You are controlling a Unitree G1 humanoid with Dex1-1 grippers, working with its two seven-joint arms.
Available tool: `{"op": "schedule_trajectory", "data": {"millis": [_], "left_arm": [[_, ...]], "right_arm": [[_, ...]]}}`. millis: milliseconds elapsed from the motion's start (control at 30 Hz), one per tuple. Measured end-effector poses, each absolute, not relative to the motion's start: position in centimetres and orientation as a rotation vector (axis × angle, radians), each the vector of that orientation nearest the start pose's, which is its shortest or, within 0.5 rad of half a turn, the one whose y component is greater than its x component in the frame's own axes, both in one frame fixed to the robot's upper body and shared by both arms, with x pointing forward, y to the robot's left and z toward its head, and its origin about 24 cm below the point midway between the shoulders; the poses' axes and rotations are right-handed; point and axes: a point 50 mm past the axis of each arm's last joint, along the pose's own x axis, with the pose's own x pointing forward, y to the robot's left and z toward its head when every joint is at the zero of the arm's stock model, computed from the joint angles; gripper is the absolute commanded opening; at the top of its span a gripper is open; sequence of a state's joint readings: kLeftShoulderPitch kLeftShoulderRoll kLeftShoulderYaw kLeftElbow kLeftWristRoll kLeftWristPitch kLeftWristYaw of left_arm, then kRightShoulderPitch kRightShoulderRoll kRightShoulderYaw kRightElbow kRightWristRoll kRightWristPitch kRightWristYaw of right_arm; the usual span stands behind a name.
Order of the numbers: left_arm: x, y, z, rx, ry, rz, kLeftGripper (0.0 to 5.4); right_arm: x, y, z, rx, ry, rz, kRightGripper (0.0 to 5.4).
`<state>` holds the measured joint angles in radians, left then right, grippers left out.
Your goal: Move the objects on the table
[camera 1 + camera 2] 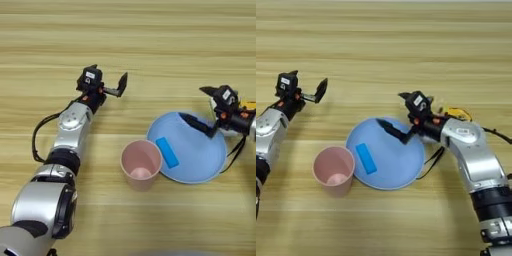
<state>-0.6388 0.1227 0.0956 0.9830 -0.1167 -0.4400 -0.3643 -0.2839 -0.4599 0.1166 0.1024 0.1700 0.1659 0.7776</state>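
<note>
Left eye view, block: I see the small flat bright-blue rectangular block (167,152) lying on the round light-blue plate (200,165), beside the pink plastic cup (141,163).
Left eye view, left gripper (108,80): fingers spread, empty, above the light wooden table (150,40).
Right eye view, right gripper (398,116): fingers apart, empty, lower finger over the plate's far rim.

Silver arm shells, black joints, black cables, black-fingered claws, white labels.

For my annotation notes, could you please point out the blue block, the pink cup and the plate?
blue block (366,158): right eye view, middle of its top face.
pink cup (347,176): right eye view, outer wall at its right side.
plate (401,160): right eye view, bare surface right of the block.
</note>
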Motion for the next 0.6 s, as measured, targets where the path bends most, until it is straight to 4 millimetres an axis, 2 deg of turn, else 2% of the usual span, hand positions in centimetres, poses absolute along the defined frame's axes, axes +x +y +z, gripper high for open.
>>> {"op": "schedule_trajectory", "data": {"millis": [267, 600], "left_arm": [[35.3, 14.7, 5.1, 0.003, -0.088, -0.339, 5.40], [35.2, 14.6, 5.1, 0.001, -0.088, -0.341, 5.40]], "right_arm": [[27.7, -15.4, 6.3, -0.333, 0.210, 0.974, 5.39], [26.8, -14.8, 5.1, -0.356, 0.275, 1.031, 5.39]]}}
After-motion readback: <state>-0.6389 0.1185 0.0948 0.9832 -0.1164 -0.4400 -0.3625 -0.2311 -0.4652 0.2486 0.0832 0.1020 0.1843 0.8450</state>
